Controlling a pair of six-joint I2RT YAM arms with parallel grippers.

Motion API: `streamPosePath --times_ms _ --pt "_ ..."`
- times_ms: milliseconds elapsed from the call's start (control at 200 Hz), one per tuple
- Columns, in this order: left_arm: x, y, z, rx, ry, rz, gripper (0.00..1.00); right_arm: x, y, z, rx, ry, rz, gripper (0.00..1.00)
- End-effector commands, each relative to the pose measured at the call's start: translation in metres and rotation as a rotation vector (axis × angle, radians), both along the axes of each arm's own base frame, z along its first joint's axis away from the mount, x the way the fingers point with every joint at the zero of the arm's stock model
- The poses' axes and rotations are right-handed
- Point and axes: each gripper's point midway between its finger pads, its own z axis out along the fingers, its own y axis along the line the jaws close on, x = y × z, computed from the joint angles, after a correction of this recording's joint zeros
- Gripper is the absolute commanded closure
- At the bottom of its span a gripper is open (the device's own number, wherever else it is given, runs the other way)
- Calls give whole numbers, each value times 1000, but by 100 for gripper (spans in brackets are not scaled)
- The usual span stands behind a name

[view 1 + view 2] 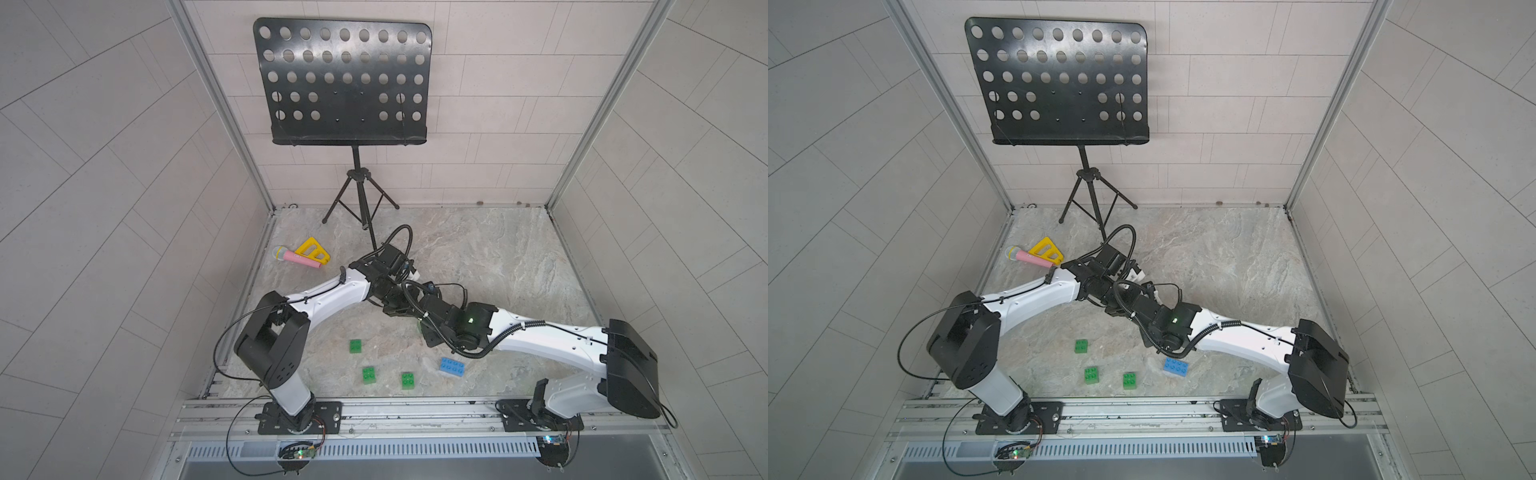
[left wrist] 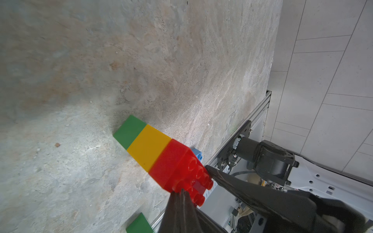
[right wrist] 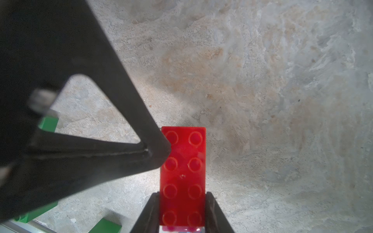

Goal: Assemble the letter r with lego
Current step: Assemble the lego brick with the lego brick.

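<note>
In the left wrist view a lego stack lies tilted over the table: green brick [image 2: 129, 131], yellow brick [image 2: 149, 147], then a long red brick [image 2: 173, 165] on top. My right gripper [image 3: 182, 194] is shut on the red brick [image 3: 182, 171], one finger against each long side. A pink brick edge [image 3: 177, 229] shows under it. My left gripper [image 2: 182, 191] is shut and holds nothing, its tip [image 3: 164, 152] resting on the red studs. In both top views the arms hide the stack. Three loose green bricks [image 1: 355, 346] [image 1: 369, 375] [image 1: 407, 380] and a blue brick [image 1: 452, 367] lie near the front.
A black music stand [image 1: 340, 83] on a tripod [image 1: 359, 195] stands at the back. A pink toy microphone [image 1: 293, 257] and a yellow triangular toy [image 1: 312, 249] lie at the back left. The two arms [image 1: 332, 293] [image 1: 540, 336] cross mid-table. A metal rail [image 1: 415, 411] runs along the front.
</note>
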Motion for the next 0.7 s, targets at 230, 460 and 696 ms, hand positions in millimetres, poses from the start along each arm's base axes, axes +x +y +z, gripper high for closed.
streamPosePath --times_ms 230,460,696 --pt "21 -21 36 -151 -79 89 100 -2 -3 1 -24 17 1 100" --pt "20 -22 32 -149 -61 84 100 -2 -2 1 -28 19 7 100" --pt "15 -20 13 -109 -3 77 100 -2 -1 0 -37 22 7 100"
